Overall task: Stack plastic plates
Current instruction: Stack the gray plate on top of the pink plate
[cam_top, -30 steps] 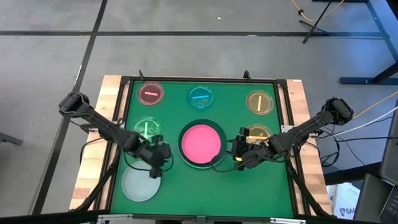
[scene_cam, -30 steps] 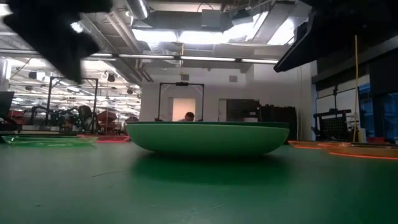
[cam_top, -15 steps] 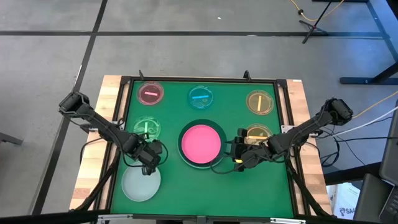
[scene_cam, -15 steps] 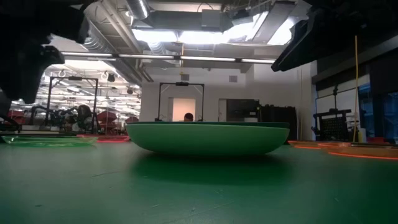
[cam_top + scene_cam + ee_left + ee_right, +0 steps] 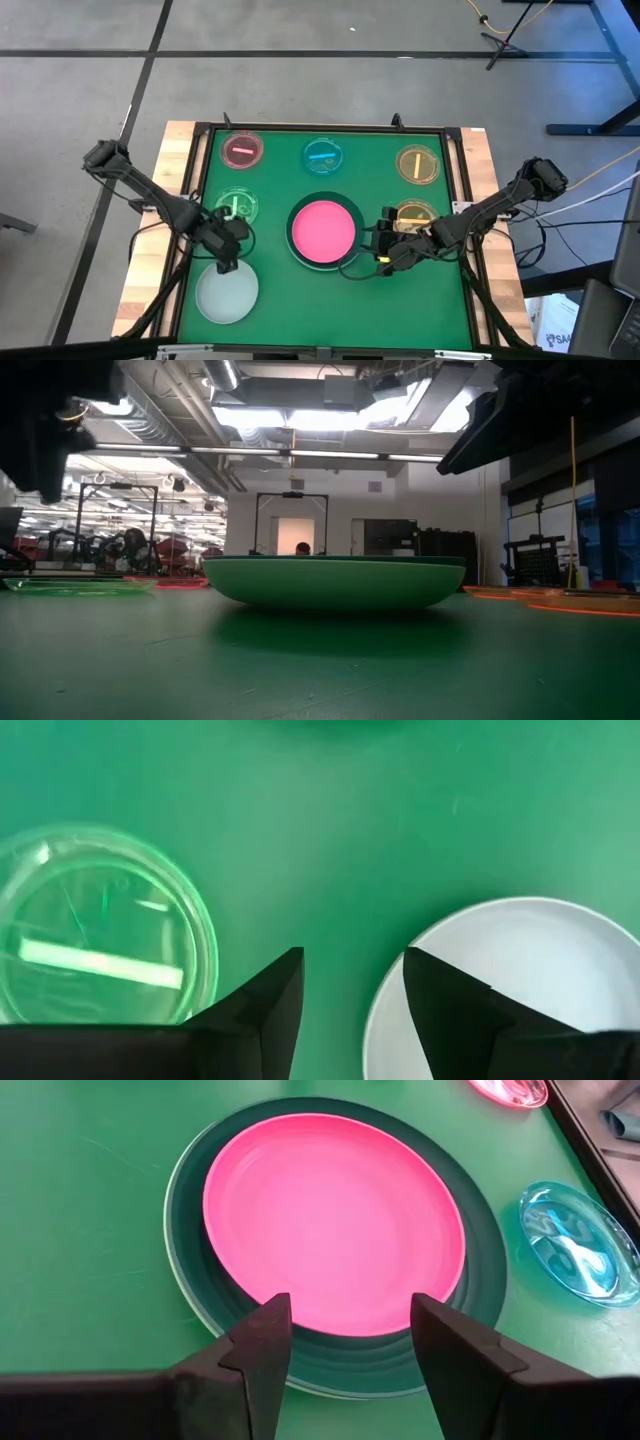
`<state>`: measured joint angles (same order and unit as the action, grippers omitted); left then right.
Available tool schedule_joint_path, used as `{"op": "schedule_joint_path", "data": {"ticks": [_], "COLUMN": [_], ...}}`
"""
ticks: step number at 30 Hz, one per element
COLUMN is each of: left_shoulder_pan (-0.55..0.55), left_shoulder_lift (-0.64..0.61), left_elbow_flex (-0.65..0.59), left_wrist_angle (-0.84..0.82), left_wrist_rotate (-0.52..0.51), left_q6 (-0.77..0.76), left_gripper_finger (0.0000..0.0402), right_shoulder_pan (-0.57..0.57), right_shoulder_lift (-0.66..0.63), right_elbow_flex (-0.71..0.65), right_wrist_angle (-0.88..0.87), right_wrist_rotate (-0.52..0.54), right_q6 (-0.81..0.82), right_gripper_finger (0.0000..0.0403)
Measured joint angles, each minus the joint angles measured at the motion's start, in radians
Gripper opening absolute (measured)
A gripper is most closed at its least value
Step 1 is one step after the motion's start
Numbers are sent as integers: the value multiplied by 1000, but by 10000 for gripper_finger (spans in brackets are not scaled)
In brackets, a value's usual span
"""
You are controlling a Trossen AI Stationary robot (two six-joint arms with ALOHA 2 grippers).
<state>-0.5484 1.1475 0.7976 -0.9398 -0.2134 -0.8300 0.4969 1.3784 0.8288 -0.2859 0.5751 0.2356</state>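
The right wrist view is showing the round pink plastic plate [image 5: 335, 1220] nesting in a dark green plate [image 5: 485, 1295], with the right gripper [image 5: 350, 1345] spread empty; the low view is hiding the pink one. The left gripper [image 5: 352, 990] is gaping empty between the small translucent green plate [image 5: 95, 935] and the pale grey-white plate [image 5: 520, 970].

Left arm reaches in from the left edge, bent at the elbow, its hand [image 5: 225, 250] low over the left-front area, fingers [image 5: 262, 1005] parted with nothing between them. Right arm extends from the right edge toward the centre, its hand [image 5: 383, 245] held low, fingers [image 5: 262, 1348] spread apart and empty, pointing inward.
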Motion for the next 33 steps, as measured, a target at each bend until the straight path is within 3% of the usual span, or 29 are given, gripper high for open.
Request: {"op": "schedule_joint_path", "data": {"ticks": [4, 14, 33], "left_shoulder_pan": [12, 13, -51], "left_shoulder_lift": [-71, -40, -41], "left_elbow_flex": [-100, -220, -295], "left_wrist_angle": [90, 303, 417], "left_wrist_rotate": [40, 154, 121], "left_q6": [-54, -41, -83], "left_gripper_finger": [166, 166, 166], "right_shoulder_pan": [0, 0, 0], "right_shoulder_lift": [0, 0, 22], "right_elbow_flex": [0, 0, 0], "right_wrist_angle": [-1, 12, 54], "right_wrist_rotate": [0, 18, 8], "right_q6": [1, 21, -1], "right_gripper_finger": [193, 193, 193]}}
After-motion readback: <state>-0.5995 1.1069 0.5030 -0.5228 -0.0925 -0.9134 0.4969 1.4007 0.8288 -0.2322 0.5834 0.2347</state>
